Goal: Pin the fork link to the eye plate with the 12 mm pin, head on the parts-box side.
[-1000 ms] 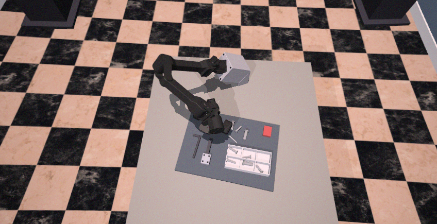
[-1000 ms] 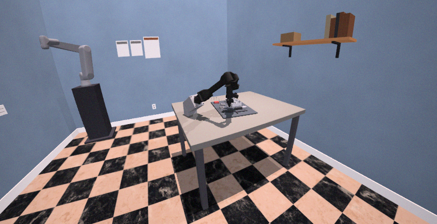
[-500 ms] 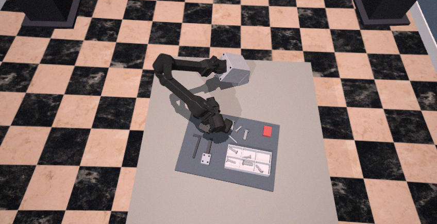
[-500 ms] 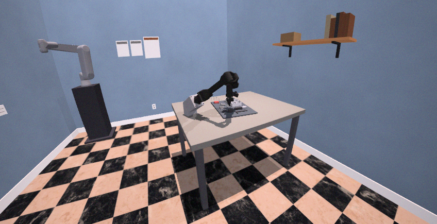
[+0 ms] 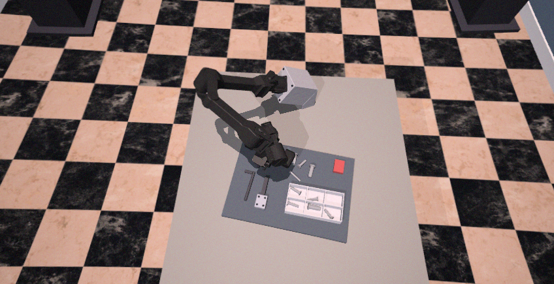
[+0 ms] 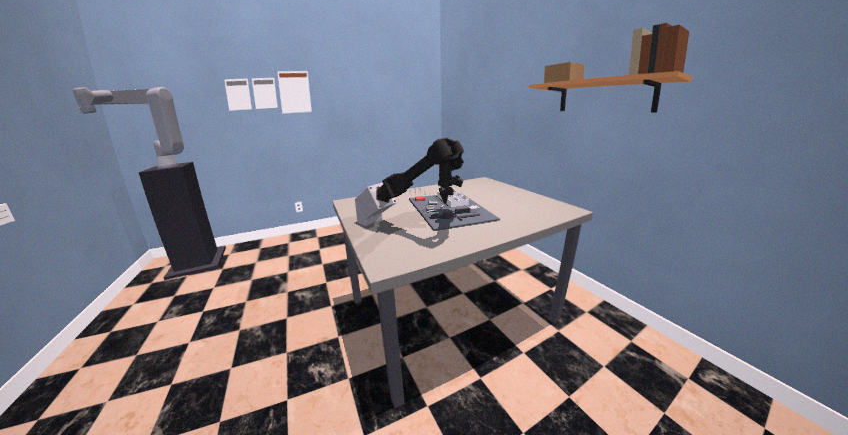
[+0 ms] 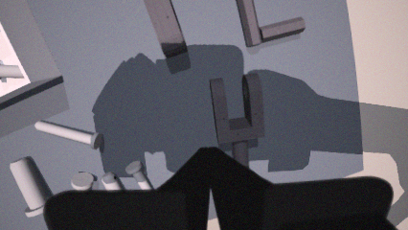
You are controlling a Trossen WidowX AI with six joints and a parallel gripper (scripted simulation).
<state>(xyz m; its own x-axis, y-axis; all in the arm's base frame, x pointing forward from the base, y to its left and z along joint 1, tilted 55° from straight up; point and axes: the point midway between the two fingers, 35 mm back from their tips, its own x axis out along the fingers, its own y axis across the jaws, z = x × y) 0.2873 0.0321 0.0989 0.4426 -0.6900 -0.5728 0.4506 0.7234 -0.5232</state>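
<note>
Your black gripper (image 7: 211,192) is squeezed tight shut and holds nothing. The dark grey U-shaped fork link (image 7: 238,112) lies just ahead of the jaws, its two arms pointing straight away.

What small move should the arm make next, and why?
Probably push the fork link forward and slightly left in the wrist view. The gripper is shut with its tips at the fork's stem, and the fork's open slot points towards the eye plate, whose end lies apart from the cheeks, not between them.
</note>
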